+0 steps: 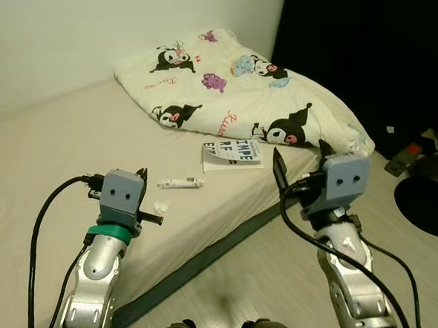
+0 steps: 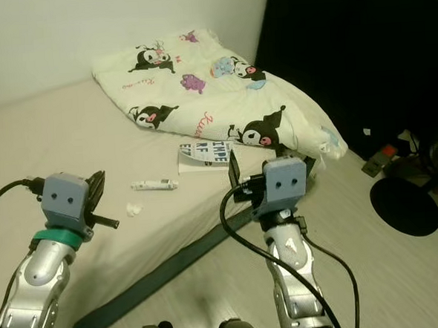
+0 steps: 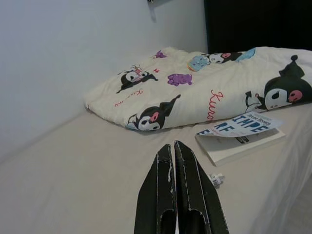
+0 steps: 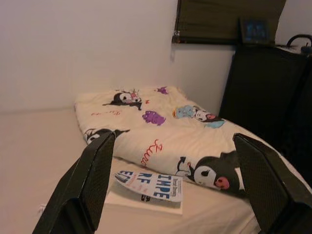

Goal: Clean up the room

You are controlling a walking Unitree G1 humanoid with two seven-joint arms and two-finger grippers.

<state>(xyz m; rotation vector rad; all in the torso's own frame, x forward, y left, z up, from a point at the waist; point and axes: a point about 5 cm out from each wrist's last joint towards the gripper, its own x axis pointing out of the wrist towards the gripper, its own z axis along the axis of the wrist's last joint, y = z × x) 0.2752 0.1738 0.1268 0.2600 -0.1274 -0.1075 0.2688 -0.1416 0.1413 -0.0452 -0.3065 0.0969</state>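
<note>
On the beige bed point(image 1: 47, 152) a white book point(image 1: 233, 154) with blue lettering lies next to a folded cream blanket point(image 1: 229, 81) printed with cartoon characters. A small white tube point(image 1: 181, 183) and a crumpled white scrap point(image 1: 161, 208) rest near the bed's front edge. My left gripper point(image 3: 170, 146) is shut and empty, hovering over the mattress just short of the tube. My right gripper point(image 4: 174, 136) is open and empty, held over the bed's edge and pointing at the book point(image 4: 146, 187).
A dark cabinet point(image 1: 368, 43) stands to the right of the bed. On the floor beside it are a round black object point(image 1: 428, 205) and a small red and grey item point(image 1: 404, 156). Pale wood floor point(image 1: 248, 274) runs along the bed's front edge.
</note>
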